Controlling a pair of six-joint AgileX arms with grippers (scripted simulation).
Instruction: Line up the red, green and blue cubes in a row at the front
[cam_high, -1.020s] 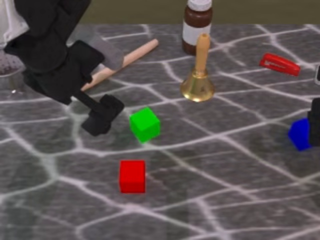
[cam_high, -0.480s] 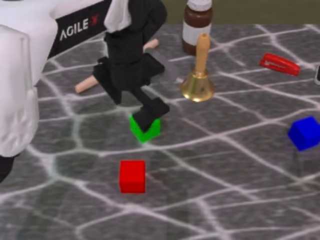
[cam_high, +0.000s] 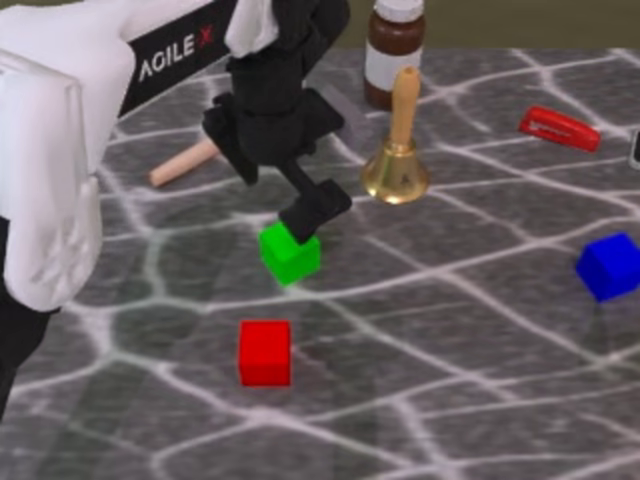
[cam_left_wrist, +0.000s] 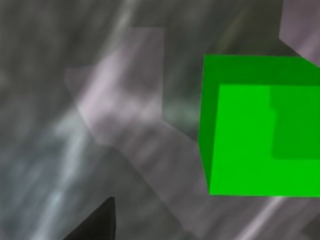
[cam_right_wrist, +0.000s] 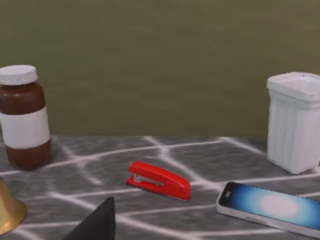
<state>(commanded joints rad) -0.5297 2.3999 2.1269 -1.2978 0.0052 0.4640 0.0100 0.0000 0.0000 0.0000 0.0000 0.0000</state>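
Over the last second the left end effector (cam_high: 305, 222) has swung in from the left of the top view and now sits just over the back edge of the green cube (cam_high: 290, 254), slightly higher than half a second ago, when it covered more of the cube's top. The green cube itself has not shifted, so this reads as lining up for a grasp rather than a completed one. In the left wrist view the green cube (cam_left_wrist: 260, 135) takes up only the right part of the frame beside one dark fingertip (cam_left_wrist: 97, 225), but whether the fingers are spread wide or narrow cannot be told. The right arm, which a second ago was against the blue cube (cam_high: 610, 265) at the right edge of the top view, has left that view; its wrist camera now looks across the back of the tabletop (cam_high: 450, 400). The red cube (cam_high: 265, 352) lies at lower centre-left, near the green one, while the blue cube is well apart, so no row exists yet. Other things stand toward the back: a brass bell (cam_high: 397, 160) just beside the left arm's path, a brown bottle (cam_high: 393, 50), a wooden stick (cam_high: 180, 165), a red stapler (cam_high: 558, 128), and, in the right wrist view, a phone (cam_right_wrist: 272, 207) and a white container (cam_right_wrist: 294, 120). The bell is the likeliest thing to be bumped.
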